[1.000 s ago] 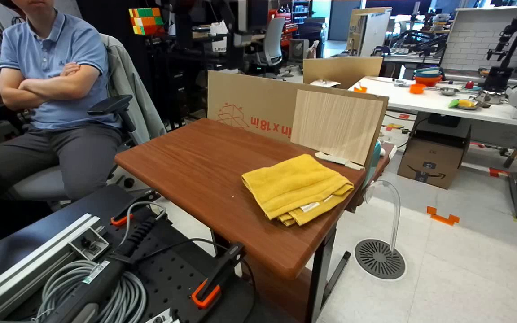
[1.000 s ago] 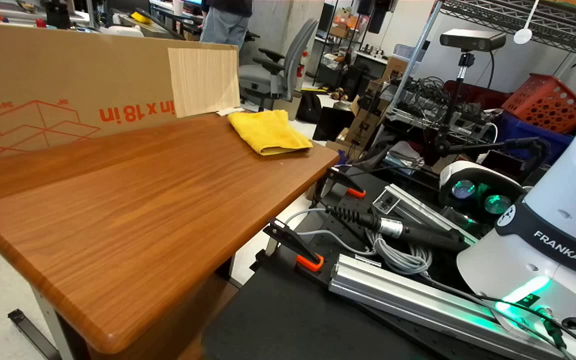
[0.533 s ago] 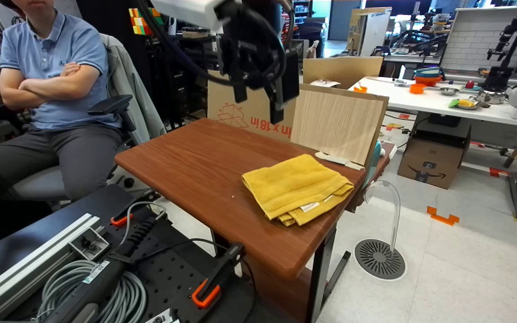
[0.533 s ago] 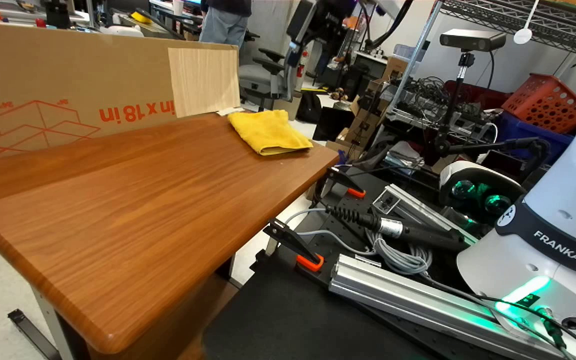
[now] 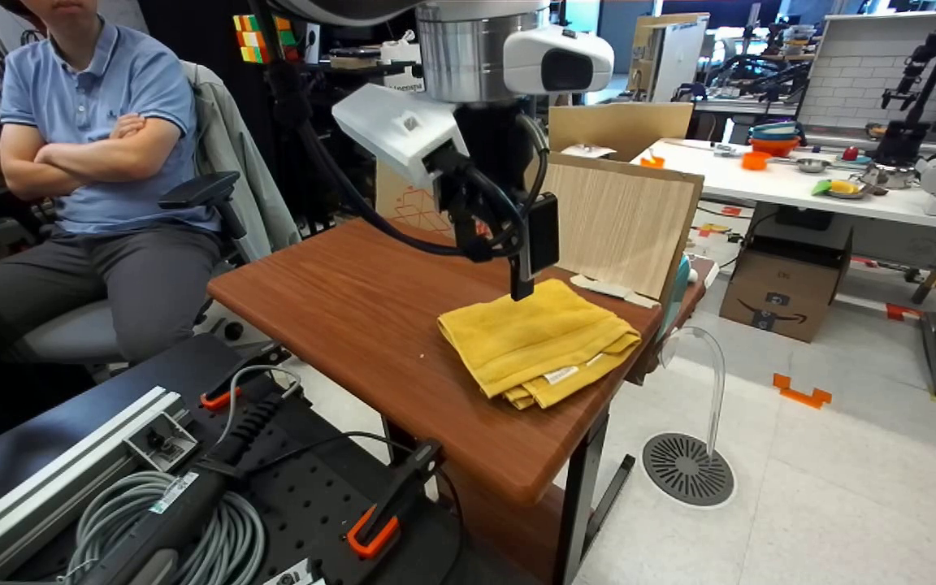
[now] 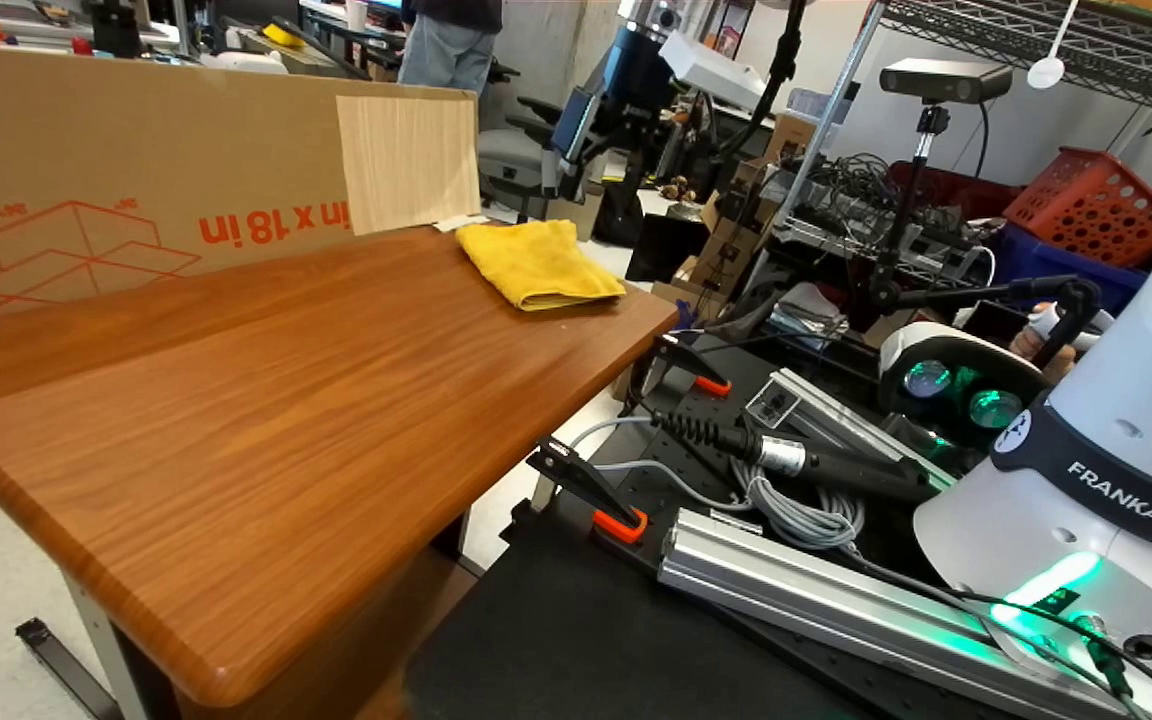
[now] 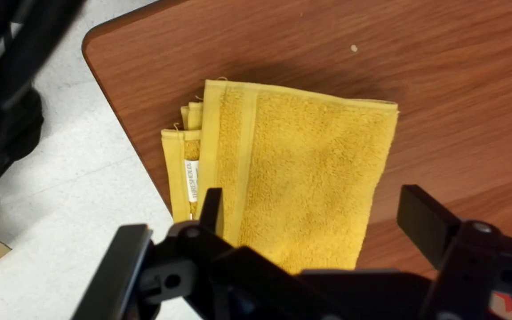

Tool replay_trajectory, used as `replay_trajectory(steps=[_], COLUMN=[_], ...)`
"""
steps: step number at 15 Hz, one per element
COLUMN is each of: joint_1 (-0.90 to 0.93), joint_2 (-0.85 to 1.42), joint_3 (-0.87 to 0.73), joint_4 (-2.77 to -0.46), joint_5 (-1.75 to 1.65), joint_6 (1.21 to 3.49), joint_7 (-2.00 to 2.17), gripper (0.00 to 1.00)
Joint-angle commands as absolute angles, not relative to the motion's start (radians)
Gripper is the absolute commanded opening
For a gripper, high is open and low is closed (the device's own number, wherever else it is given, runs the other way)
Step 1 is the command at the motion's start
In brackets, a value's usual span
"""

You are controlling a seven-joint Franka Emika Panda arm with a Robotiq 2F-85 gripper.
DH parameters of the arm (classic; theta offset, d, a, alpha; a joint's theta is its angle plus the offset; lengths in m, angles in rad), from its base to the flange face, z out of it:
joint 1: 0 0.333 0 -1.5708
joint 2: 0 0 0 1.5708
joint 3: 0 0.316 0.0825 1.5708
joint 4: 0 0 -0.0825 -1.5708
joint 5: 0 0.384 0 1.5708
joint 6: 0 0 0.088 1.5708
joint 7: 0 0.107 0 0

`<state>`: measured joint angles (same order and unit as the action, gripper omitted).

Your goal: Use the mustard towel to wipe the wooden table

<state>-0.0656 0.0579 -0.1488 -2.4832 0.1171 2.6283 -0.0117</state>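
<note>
Beside a short edge of the wooden table (image 5: pixel 338 284), between a rounded corner and the cardboard panel (image 6: pixel 166 160) standing along a long edge, lies the mustard towel (image 7: pixel 305 160), folded flat. Above it we see the Robotiq gripper (image 7: pixel 314 204), its 2 fingers (image 7: pixel 427 226) spread apart, gripping nothing. We judge the pinch comes next. Too shallow a bite might catch only 1 layer, unfolding the towel; too deep, and the fingers could jam against the wood. The layer with the THRESHOLD label (image 7: pixel 192 180) sits near the short edge, so pushing that way might droop it over. Wiping wide toward that long edge could knock the panel.
</note>
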Motion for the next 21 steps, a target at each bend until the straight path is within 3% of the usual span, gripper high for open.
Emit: replay_trajectory(steps=[1,14,21], joint_1=[-0.078,-0.066,-0.025], joint_2=[0.055,0.443,0.573], joint_3=[-0.118,-0.129,-0.155], joint_4=[-2.481,-2.201,-2.183], joint_5=[0.184,0.194,0.148], joint_6=[2.655,2.654,2.673], joint_7=[-0.023,0.231,0.253], gripper=[1.00,1.00,1.00])
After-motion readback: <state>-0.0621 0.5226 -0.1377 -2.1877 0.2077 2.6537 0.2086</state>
